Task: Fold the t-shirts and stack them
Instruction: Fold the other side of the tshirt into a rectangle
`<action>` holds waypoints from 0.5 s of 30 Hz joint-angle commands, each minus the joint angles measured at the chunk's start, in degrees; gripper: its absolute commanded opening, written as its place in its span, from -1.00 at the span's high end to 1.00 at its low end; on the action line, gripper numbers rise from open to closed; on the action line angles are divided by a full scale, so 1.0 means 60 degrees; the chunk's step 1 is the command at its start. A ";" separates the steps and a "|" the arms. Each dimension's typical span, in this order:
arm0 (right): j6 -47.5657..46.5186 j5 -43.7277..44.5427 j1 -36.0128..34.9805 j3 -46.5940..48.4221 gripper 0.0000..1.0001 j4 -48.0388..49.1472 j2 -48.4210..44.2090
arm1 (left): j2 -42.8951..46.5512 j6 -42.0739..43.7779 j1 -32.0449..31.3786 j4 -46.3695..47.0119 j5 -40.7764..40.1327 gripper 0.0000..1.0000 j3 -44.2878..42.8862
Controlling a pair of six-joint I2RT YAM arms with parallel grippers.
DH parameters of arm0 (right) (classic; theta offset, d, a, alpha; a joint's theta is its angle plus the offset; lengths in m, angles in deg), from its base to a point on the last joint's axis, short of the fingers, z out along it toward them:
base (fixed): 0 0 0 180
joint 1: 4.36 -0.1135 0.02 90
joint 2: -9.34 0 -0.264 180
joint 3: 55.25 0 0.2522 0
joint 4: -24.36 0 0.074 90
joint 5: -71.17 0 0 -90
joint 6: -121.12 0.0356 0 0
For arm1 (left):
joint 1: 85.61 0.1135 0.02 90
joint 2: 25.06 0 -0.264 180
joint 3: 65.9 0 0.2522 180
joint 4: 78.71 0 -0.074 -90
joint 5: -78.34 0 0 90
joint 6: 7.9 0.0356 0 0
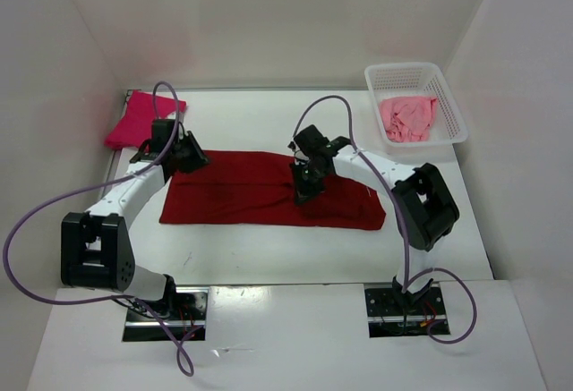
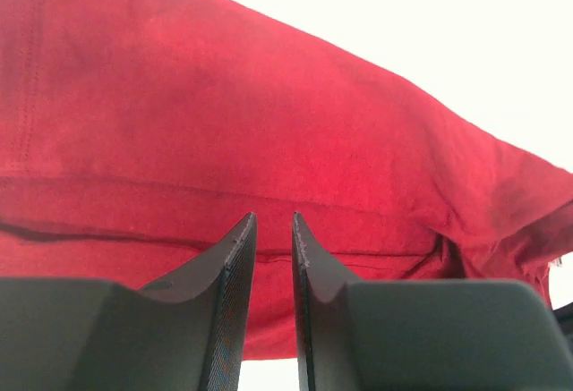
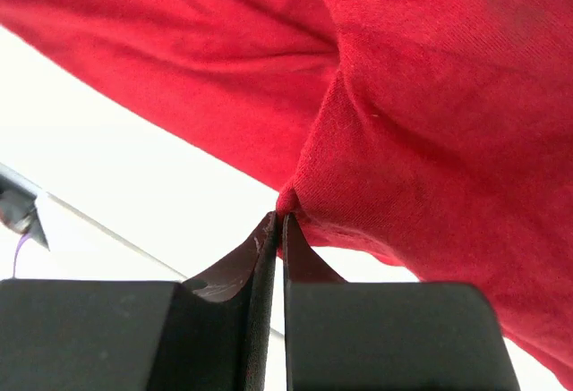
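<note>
A dark red t-shirt (image 1: 242,196) lies as a long folded band across the middle of the table. My right gripper (image 1: 304,189) sits over the middle of the band. In the right wrist view it (image 3: 279,216) is shut on a small pinch of the dark red cloth (image 3: 430,123), which peaks up at the tips. My left gripper (image 1: 190,157) is at the shirt's far left corner. Its jaws (image 2: 273,221) stand a narrow gap apart with nothing between them, and red cloth (image 2: 269,114) shows beyond. A magenta-pink t-shirt (image 1: 134,123) lies at the back left. A light pink t-shirt (image 1: 409,115) is bunched in the basket.
A white mesh basket (image 1: 407,71) stands at the back right corner of the table. White walls enclose the table on the left, back and right. Purple cables loop from both arms. Bare table shows in front of the red shirt.
</note>
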 commanded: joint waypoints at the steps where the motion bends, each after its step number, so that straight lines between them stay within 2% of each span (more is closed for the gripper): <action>1: -0.0014 -0.1288 0.0134 0.0035 0.84 -0.0035 0.0056 | 0.0028 0.0324 0.0109 0.0042 0.0019 0.41 -0.0395; 3: 0.0104 -0.1784 0.0135 -0.0053 0.84 0.0142 0.0056 | -0.0060 0.0325 0.0313 -0.0045 0.0019 0.41 -0.0497; 4: 0.0321 -0.1787 0.0265 -0.0053 0.76 0.0143 0.0056 | -0.0060 0.0427 0.0314 -0.0046 0.0019 0.41 -0.0613; 5: 0.0439 -0.1512 0.0397 0.0077 0.59 0.0143 0.0056 | -0.0060 0.0428 0.0314 -0.0046 0.0019 0.41 -0.0615; 6: 0.0440 -0.0972 0.0399 0.0079 0.14 0.0143 0.0056 | -0.0060 0.0529 0.0314 -0.0133 0.0019 0.41 -0.0615; 8: 0.0440 -0.0369 0.0529 0.0167 -0.09 -0.0004 -0.0045 | -0.0060 0.0530 0.0314 -0.0134 0.0019 0.41 -0.0615; 10: 0.0440 -0.0089 0.0851 -0.0008 -0.12 0.0098 -0.0599 | -0.0148 0.0617 0.0314 -0.0134 0.0019 0.41 -0.0513; 13: 0.0631 0.0044 0.2471 -0.0549 -0.09 0.0464 -0.1550 | -0.0353 0.0618 0.0314 0.0055 0.0107 0.41 -0.0512; 14: 0.0631 0.0044 0.2885 -0.0638 0.01 0.0567 -0.1715 | -0.0469 0.0618 0.0314 0.0056 0.0107 0.41 -0.0512; 15: 0.0631 0.0044 0.3280 -0.0639 0.38 0.0669 -0.1847 | -0.0615 0.0618 0.0314 0.0187 0.0194 0.41 -0.0512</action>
